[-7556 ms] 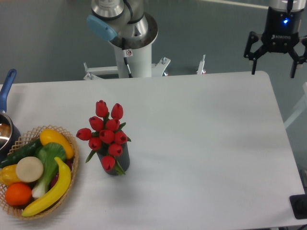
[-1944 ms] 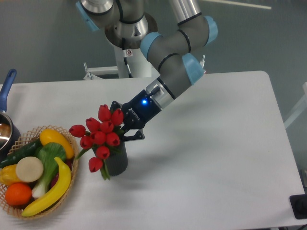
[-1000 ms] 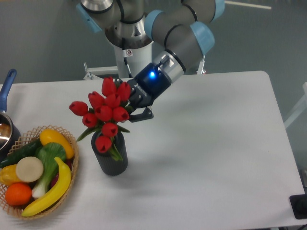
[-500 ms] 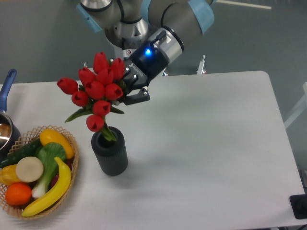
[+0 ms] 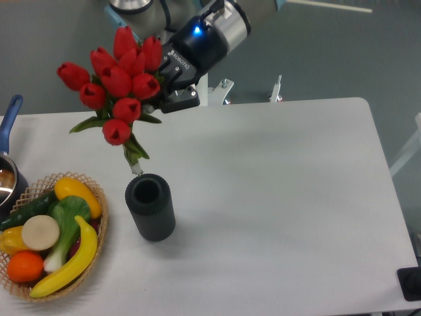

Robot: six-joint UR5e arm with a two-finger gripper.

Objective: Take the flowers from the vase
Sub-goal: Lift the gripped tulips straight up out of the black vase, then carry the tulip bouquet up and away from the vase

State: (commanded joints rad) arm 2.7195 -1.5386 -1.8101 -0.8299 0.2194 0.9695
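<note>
- Sitting far left of the vase (image 5: 150,207), beyond the basket: a metal pot with a blue handle (image 5: 9,118), half out of view
- Lying just left of the vase: a wicker basket (image 5: 100,227) of fruit and vegetables, well under the leaning blooms, so worth avoiding any swing to that side
- Hanging above and a little left of the vase: the flowers (image 5: 115,76), lifted clear, with the stem tip (image 5: 137,170) just over the mouth's rim, looking out of it rather than inside
- Standing upright on the white table (image 5: 283,197), mouth empty and open: the vase itself, apparently undisturbed
- Gripping the bunch from its right side, up and right of the vase: the gripper (image 5: 164,89), jaws closed on the stems behind the blooms, contact partly hidden by buds
- Judging the step as the last of the lift: raising straight up until the stems are well apart from the rim, keeping the clamp firm, avoiding sideways travel that could catch the stem tip and tip the vase
</note>
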